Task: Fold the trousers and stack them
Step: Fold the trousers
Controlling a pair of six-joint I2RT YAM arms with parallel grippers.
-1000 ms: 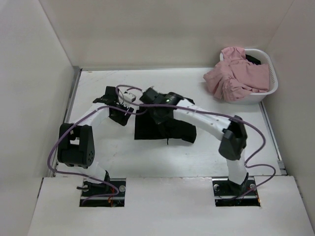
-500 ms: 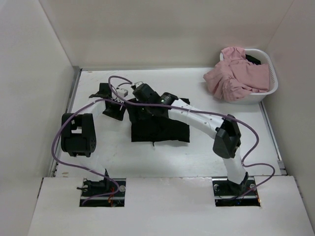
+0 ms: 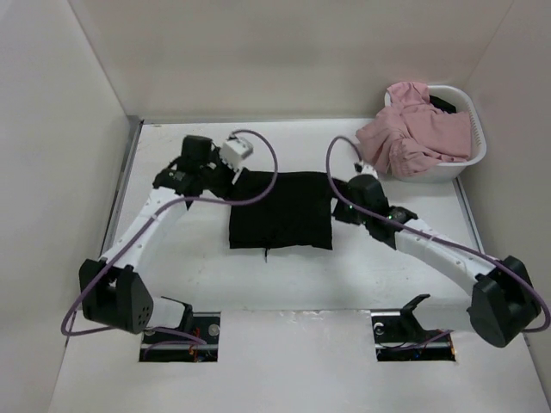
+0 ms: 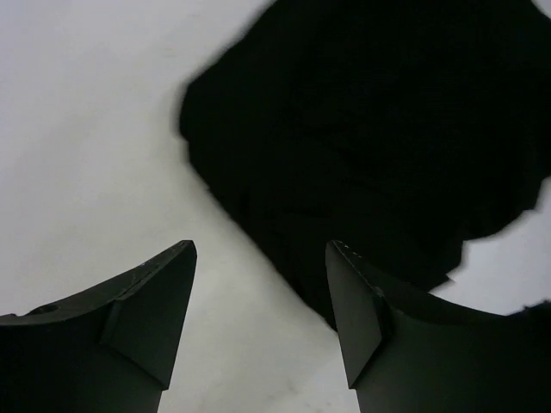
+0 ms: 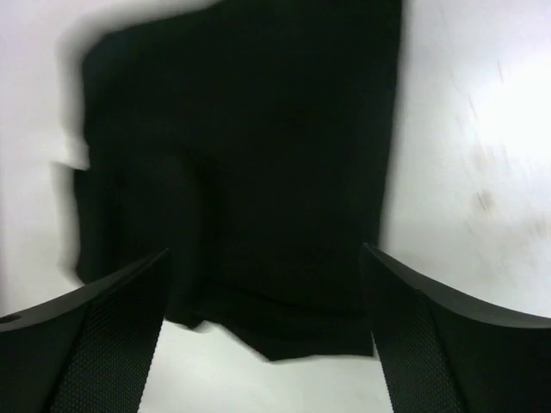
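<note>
Black trousers (image 3: 281, 211) lie folded into a flat, roughly square bundle in the middle of the white table. My left gripper (image 3: 222, 179) hovers at their upper left corner, open, with only table and the cloth's edge (image 4: 370, 129) under its fingers (image 4: 155, 301). At the bundle's right edge, my right gripper (image 3: 343, 209) is also open, and the trousers (image 5: 250, 172) lie flat below and ahead of it. Neither gripper (image 4: 261, 258) (image 5: 263, 267) holds any cloth.
A white basket (image 3: 469, 159) at the back right corner holds a heap of pink clothing (image 3: 413, 133) that spills over its left rim. Walls close the table on the left, back and right. Purple cables loop over both arms.
The right arm has let go and pulled back from over the trousers to their right side, jaws now open. The left arm swung up. The trousers now lie flatter and squarer.
</note>
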